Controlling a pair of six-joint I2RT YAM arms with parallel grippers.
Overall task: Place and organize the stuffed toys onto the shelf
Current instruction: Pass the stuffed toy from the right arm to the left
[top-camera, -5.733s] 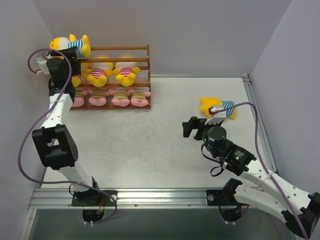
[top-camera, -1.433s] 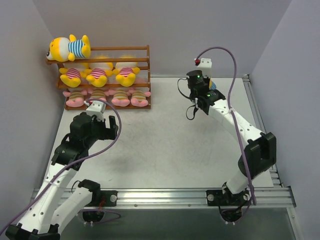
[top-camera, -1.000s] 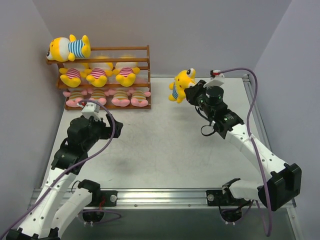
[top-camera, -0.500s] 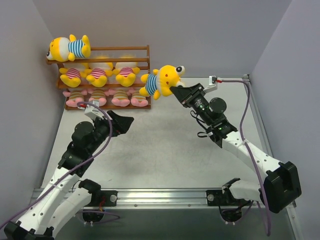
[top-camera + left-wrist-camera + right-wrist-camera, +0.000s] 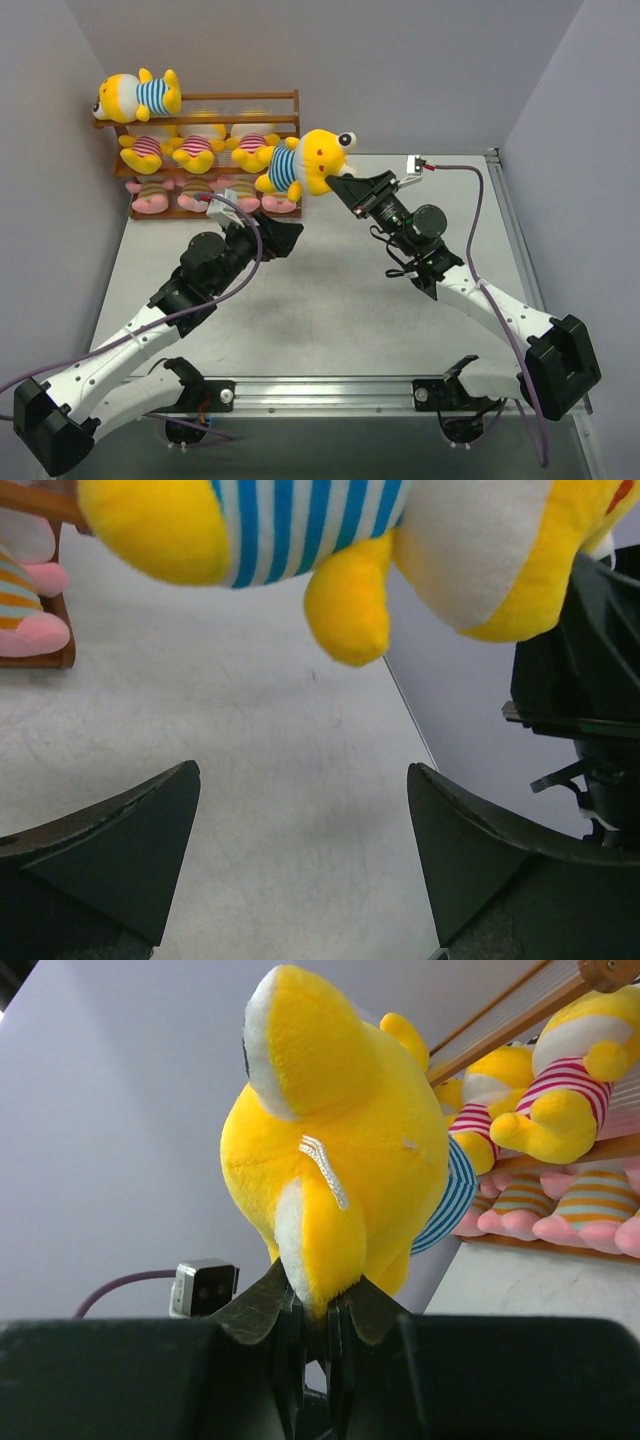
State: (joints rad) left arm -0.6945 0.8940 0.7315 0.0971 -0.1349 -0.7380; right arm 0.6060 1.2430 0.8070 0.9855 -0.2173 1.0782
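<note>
Stuffed toys fill most of the shelf [image 5: 270, 97] in the upper left of the overhead view. One blue-striped yellow toy [image 5: 135, 97] lies on the top tier, three yellow ones in pink stripes [image 5: 195, 150] sit on the middle tier, and pink ones [image 5: 152, 200] line the bottom. The second blue-striped yellow toy [image 5: 298, 165] hangs in the air just right of the shelf, near upper centre. The right gripper [image 5: 337, 185] is clamped tight on the plush of its head. The left gripper [image 5: 285, 238] hovers below it over the table [image 5: 330, 310], jaws spread wide, holding nothing.
</note>
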